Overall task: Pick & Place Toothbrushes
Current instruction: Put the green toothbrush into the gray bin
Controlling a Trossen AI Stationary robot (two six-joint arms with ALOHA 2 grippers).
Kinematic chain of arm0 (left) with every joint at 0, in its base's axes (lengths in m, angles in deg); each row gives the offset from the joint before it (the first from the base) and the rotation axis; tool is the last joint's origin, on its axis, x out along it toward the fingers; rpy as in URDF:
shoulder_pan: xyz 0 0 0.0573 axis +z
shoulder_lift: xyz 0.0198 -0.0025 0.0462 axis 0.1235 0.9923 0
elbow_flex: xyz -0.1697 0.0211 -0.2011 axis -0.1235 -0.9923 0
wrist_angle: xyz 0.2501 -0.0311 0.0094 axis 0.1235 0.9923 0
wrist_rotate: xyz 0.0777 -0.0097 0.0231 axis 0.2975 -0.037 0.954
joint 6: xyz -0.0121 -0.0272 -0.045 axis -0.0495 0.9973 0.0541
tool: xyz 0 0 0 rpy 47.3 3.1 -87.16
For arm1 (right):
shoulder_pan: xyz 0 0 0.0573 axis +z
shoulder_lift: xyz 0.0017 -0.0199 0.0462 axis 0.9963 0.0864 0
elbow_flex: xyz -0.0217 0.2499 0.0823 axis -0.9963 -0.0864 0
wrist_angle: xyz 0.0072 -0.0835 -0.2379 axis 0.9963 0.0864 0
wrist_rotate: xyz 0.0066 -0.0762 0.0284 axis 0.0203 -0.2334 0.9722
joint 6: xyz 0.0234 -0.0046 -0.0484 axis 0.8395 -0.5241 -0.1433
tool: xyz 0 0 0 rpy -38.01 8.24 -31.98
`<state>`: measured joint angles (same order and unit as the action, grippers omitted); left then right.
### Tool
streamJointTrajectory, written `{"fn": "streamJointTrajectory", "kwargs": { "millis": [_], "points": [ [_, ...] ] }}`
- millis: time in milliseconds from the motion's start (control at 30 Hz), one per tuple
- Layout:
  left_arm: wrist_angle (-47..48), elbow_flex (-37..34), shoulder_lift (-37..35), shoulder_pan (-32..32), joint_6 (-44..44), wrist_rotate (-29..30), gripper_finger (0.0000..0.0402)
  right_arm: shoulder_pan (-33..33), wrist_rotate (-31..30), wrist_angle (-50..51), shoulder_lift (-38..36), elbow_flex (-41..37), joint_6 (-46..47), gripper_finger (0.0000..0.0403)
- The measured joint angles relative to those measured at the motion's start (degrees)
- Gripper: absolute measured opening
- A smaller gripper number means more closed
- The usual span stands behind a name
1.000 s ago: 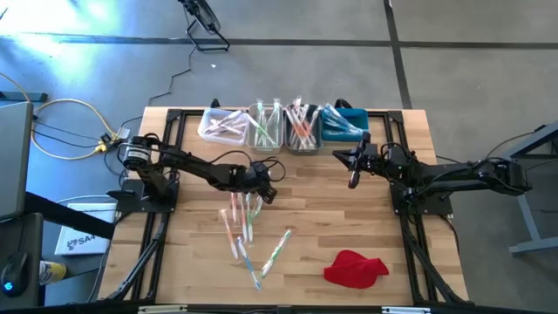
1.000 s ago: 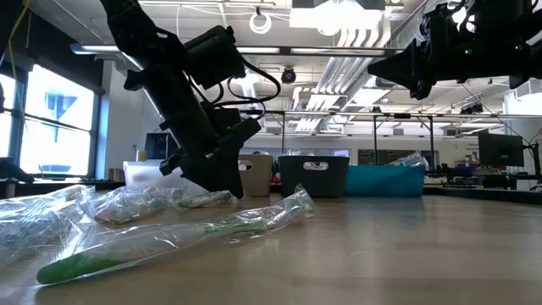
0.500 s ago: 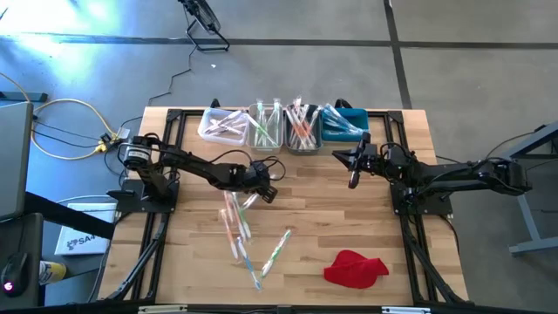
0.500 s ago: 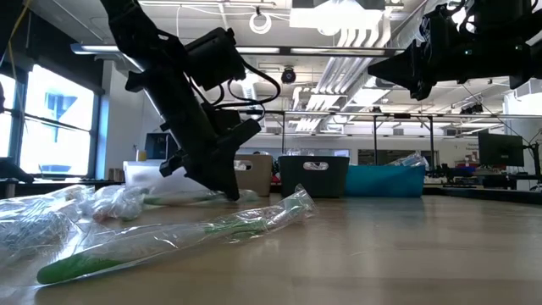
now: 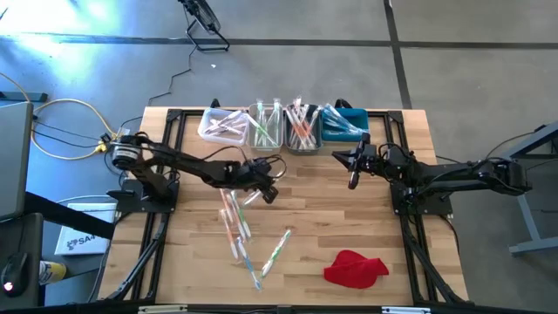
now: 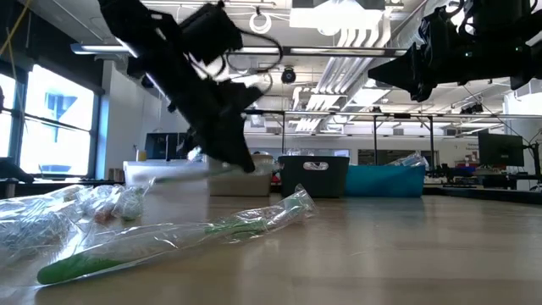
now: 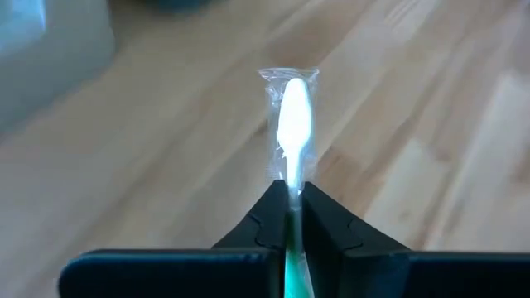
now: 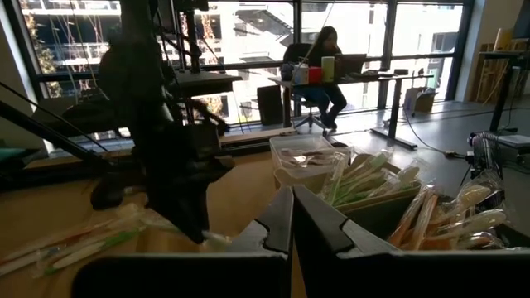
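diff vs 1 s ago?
The left gripper closed on a green-handled toothbrush from the pile and has lifted it off the table, up and slightly toward the bins. The right gripper stays shut, hovering near the blue bin. Red cloth unchanged; nearby toothbrushes in the pile shifted.

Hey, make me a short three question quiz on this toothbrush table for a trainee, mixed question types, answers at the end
1. True or false: the left gripper is shut on a green-handled toothbrush.
2. Which side of the table has the red cloth? A) bin side B) the side opposite the bins
3. Fill in: the right gripper is shut and holds ____.

Key: 1 true; 2 B; 3 nothing
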<state>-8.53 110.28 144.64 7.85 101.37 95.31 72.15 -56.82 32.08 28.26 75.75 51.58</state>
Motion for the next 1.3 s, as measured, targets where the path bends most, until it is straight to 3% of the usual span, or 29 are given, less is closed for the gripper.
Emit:
{"fn": "streamJointTrajectory", "kwargs": {
  "millis": [167,433,667,800,967,1167,1300],
  "points": [
    [-0.5,0.09,-8.32,0.02,-6.87,0.42,0.0017,-0.01,-0.05,0.12,-0.01,0.0,-0.03,0.0003],
    [-2.0,0.11,-21.28,0.0,-18.98,12.37,0.0017,-0.01,-1.63,0.5,-0.02,0.01,-0.03,0.0004],
    [-13.62,0.13,-24.38,0.4,-31.22,18.35,0.0017,-0.01,-1.61,0.42,-0.02,0.02,-0.04,0.0004],
    [-18.8,0.13,-24.04,3.1,-35.2,18.09,0.0017,-0.01,-1.68,0.4,-0.02,0.02,-0.03,0.0003],
    [-18.16,-0.1,-23.26,9.34,-33.66,17.35,0.0017,-0.01,-1.52,0.44,-0.02,0.02,-0.04,0.0003],
    [-17.92,-0.09,-20.17,17.51,-29.66,7.94,0.0017,-0.01,-1.52,0.44,-0.02,0.02,-0.24,0.0003],
    [-18.92,-0.09,-16.93,21.79,-27.13,5.04,0.0017,-0.01,-1.71,0.58,-0.02,0.02,-0.96,0.0004]
  ]
}}
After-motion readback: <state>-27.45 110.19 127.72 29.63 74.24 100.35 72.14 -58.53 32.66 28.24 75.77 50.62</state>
